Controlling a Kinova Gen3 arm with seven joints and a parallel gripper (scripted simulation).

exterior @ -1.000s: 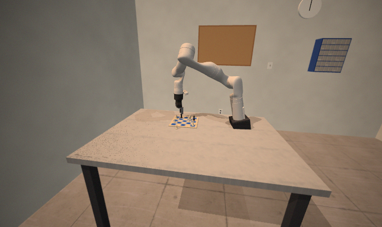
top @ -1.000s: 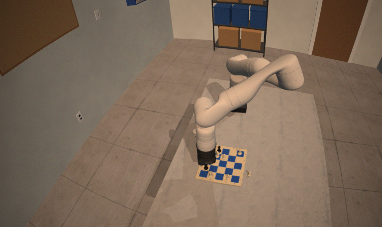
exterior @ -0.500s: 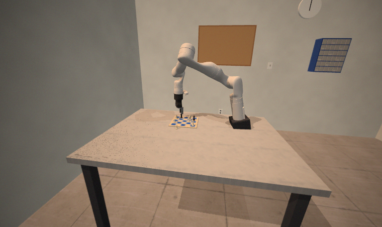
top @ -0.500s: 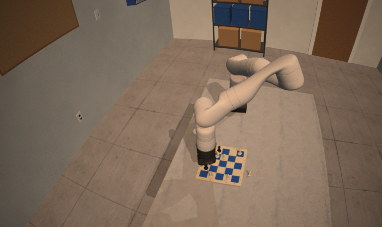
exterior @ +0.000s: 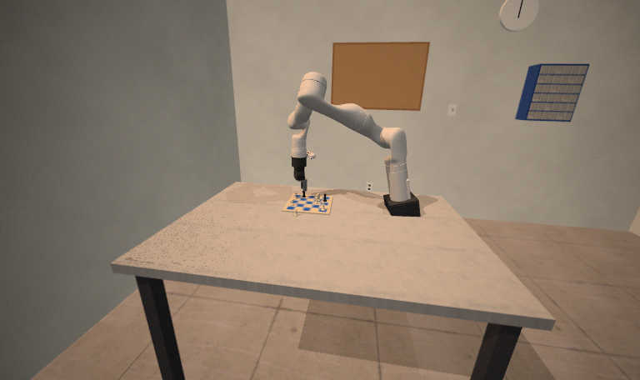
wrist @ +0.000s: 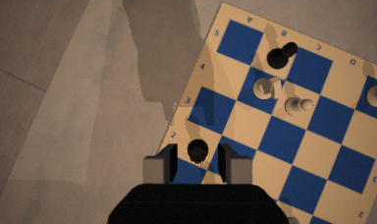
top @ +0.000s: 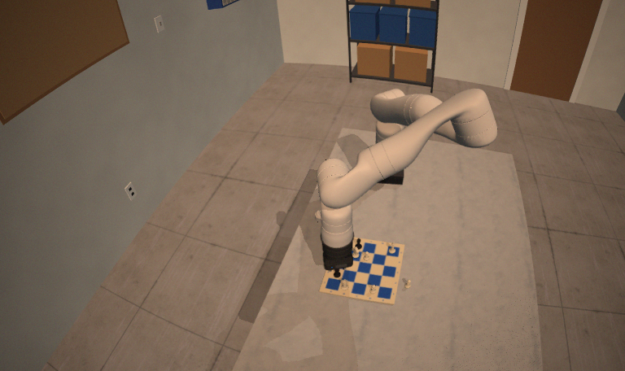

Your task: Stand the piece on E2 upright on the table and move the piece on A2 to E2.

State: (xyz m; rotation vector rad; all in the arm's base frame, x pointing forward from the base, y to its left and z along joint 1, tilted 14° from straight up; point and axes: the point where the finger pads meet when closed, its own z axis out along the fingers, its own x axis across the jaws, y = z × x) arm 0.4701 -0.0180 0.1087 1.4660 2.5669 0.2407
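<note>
The black piece on A2 [top: 337,272] [exterior: 303,194] [wrist: 197,150] stands upright. My gripper [exterior: 304,189] [wrist: 197,156] is open over it, with one finger on each side and visible gaps in the wrist view. Its tips are around the piece's top; their exact height is hard to tell. The fingers are hidden in the top view. A pale piece [top: 408,284] [exterior: 296,212] stands upright on the table, just off the board's E side, near row 2. Square E2 [top: 387,282] holds no piece.
The board [top: 350,295] [wrist: 211,46] also bears a black piece [wrist: 278,58] on B5, a white knight [wrist: 264,88] on B4, a white pawn [wrist: 293,106] on C4, and white pieces on E5 [top: 391,249], B1 [top: 345,285] and D1 [top: 373,289].
</note>
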